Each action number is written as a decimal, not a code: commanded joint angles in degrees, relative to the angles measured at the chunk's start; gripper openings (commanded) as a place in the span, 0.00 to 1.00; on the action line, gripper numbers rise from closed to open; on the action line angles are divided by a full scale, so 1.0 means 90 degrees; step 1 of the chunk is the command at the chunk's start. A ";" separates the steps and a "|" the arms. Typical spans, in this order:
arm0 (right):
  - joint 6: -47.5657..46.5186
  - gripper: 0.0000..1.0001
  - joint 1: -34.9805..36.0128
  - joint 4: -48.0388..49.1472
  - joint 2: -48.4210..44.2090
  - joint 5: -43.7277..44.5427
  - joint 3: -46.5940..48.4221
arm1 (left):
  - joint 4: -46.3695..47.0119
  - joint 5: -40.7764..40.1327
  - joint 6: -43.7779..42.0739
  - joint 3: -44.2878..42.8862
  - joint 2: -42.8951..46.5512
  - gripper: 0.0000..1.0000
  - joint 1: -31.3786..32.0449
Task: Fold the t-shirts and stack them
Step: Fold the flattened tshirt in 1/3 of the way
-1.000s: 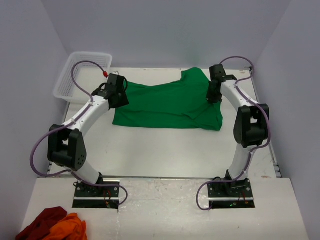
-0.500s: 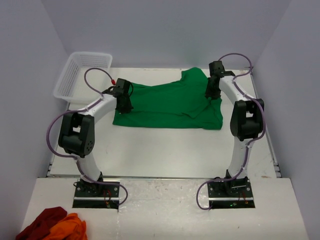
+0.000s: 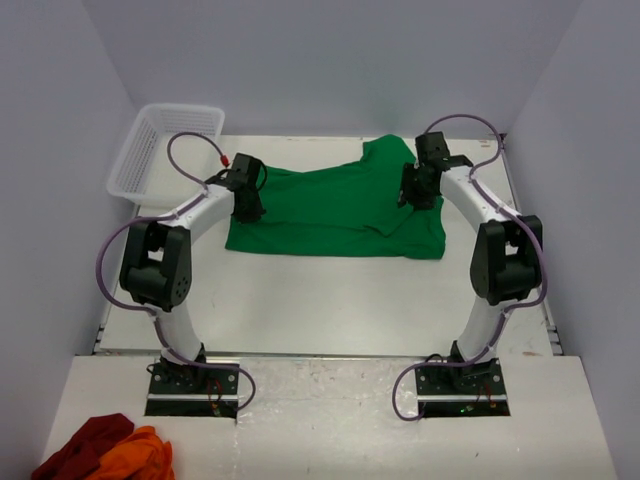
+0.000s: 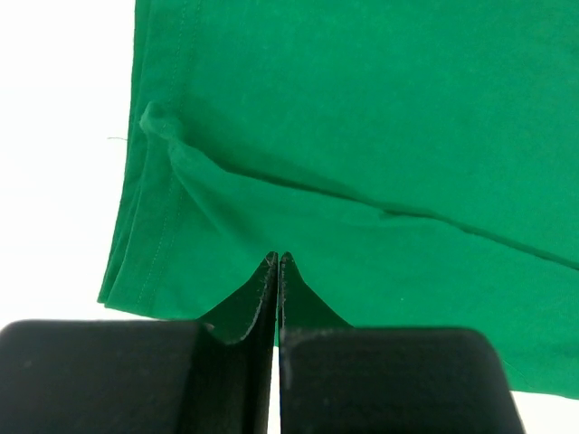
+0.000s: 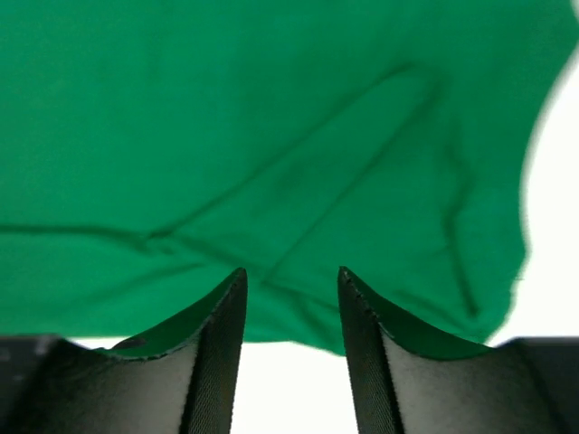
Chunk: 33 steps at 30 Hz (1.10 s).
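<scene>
The bright green t-shirt [image 3: 330,205] lies spread and partly folded at the back of the white table [image 3: 330,300]. My left gripper [image 3: 247,208] stands over the shirt's left part. In the left wrist view that gripper [image 4: 276,258] is shut, tips together against the green cloth [image 4: 362,108], and no cloth shows between them. A crease runs across the cloth above the tips. My right gripper [image 3: 412,195] hovers over the shirt's right part. Seen from the right wrist, this gripper [image 5: 289,276] is open above the cloth's [image 5: 271,117] near edge, nothing between its fingers.
A white mesh basket [image 3: 165,150] sits at the back left corner. A dark red and an orange cloth [image 3: 100,450] lie bunched on the near ledge, left of the arm bases. Grey walls close in the table on three sides.
My left arm came down toward the cloth and its gripper shut. My right gripper opened and shifted slightly left over the shirt.
</scene>
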State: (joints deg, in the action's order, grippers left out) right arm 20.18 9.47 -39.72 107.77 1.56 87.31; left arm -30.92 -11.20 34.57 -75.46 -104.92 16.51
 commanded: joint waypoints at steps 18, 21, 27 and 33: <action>0.0150 0.44 0.0783 0.0410 0.0477 -0.0877 -0.0501 | 0.0056 0.0424 0.0134 0.0171 0.0798 0.00 -0.0233; 0.0179 0.43 0.0842 0.0400 0.0594 -0.0780 -0.0541 | 0.0095 0.0571 0.0124 0.0259 0.1033 0.00 -0.0233; 0.0267 0.41 0.0852 0.0400 0.0702 -0.0604 -0.0570 | 0.0144 0.0678 0.0027 0.0386 0.1452 0.00 -0.0224; 0.0384 0.38 0.0852 0.0381 0.0760 -0.0438 -0.0560 | 0.0173 0.0717 -0.0013 0.0484 0.1648 0.00 -0.0233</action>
State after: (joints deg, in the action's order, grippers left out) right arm 22.35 16.97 -36.88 114.34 -3.97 82.15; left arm -30.83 -5.91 35.35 -72.07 -92.79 14.50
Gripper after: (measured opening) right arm 0.388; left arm 0.002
